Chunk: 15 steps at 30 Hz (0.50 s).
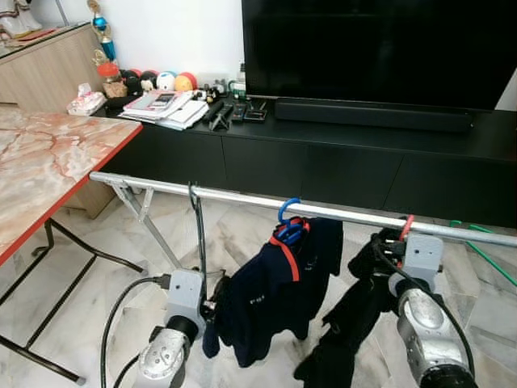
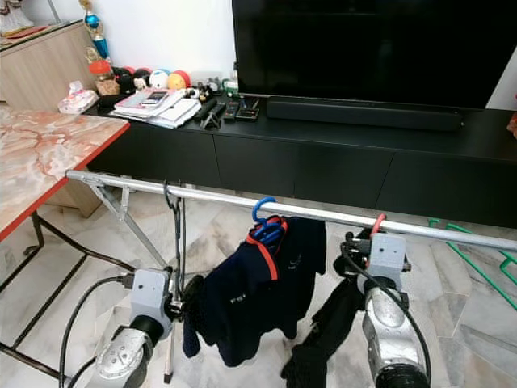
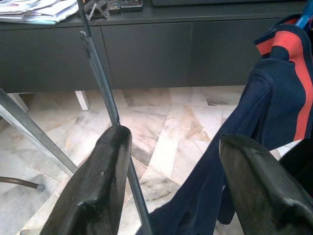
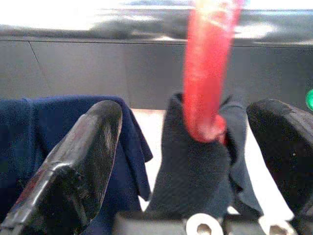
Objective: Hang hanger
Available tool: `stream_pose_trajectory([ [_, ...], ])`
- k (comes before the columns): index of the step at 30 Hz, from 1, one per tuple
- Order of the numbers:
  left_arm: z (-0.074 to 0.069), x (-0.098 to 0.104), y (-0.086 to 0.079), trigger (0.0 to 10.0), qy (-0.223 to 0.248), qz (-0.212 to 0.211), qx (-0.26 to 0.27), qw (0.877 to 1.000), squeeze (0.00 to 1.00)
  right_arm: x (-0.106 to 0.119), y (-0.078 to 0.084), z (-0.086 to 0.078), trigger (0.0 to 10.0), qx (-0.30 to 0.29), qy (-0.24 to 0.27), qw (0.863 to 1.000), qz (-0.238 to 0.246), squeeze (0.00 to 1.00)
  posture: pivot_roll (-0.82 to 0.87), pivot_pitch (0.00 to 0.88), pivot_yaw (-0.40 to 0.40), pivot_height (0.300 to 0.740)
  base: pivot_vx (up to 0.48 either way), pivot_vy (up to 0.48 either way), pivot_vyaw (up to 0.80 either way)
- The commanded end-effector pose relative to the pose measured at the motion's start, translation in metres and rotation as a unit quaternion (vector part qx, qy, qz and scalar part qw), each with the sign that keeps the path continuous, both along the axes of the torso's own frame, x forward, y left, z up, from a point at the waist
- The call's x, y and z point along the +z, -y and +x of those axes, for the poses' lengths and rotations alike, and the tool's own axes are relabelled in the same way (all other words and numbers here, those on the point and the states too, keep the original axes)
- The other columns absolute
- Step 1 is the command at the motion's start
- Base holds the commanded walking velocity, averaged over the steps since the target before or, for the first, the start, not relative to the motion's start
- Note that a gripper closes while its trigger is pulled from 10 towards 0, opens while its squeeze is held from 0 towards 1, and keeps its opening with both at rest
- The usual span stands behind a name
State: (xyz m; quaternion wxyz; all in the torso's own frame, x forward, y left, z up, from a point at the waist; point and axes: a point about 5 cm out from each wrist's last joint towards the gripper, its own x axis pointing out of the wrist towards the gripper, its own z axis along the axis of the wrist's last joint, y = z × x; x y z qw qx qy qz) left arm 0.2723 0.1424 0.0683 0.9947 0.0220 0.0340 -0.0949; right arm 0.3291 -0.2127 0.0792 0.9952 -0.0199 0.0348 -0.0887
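Observation:
A silver rail (image 1: 242,196) crosses in front of me. Three hangers hang from it. A thin black hanger (image 1: 196,222) hangs bare at the left, and its stem (image 3: 100,78) runs close along one finger of my open left gripper (image 3: 173,142). A blue hanger (image 1: 288,208) in the middle carries a navy top with a red collar (image 1: 271,295). At the right, a red hanger (image 1: 406,226) holds a black garment (image 1: 347,323). My right gripper (image 4: 190,110) is open just below the rail, with the red hook (image 4: 208,73) standing between its fingers, which are apart from it.
A marble-topped folding table (image 1: 48,153) stands at the left. Behind the rail run a black TV console (image 1: 339,166) and a TV (image 1: 380,48). The rack's legs (image 1: 145,214) slant down at the left. A green tubular frame stands on the floor at the right.

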Motion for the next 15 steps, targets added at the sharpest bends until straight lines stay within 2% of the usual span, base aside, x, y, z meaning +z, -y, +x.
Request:
stream_pose_trajectory([
  [1, -0.001, -0.005, 0.000, 10.0, -0.010, 0.007, -0.002, 1.000, 0.00, 0.001, -0.005, -0.001, 10.0, 0.006, 0.009, 1.000, 0.002, 0.00, 0.02, 0.068, 0.037, 0.740, 0.000, 0.000, 0.00],
  [4, -0.001, -0.005, 0.000, 10.0, -0.010, 0.008, -0.002, 1.000, 0.00, -0.001, -0.009, -0.002, 10.0, 0.011, 0.004, 1.000, 0.000, 0.00, 0.02, 0.068, 0.037, 0.740, 0.000, 0.000, 0.00],
  [9, -0.002, -0.005, 0.001, 10.0, -0.011, 0.007, -0.004, 1.000, 0.00, -0.015, -0.013, -0.009, 10.0, 0.000, -0.038, 0.999, 0.002, 0.00, 0.01, 0.069, 0.037, 0.740, 0.000, 0.000, 0.00],
  [15, -0.002, -0.006, 0.002, 10.0, -0.012, 0.006, -0.006, 1.000, 0.00, -0.017, -0.011, -0.010, 10.0, -0.021, -0.040, 0.999, 0.003, 0.00, 0.02, 0.069, 0.035, 0.740, 0.000, 0.000, 0.00],
])
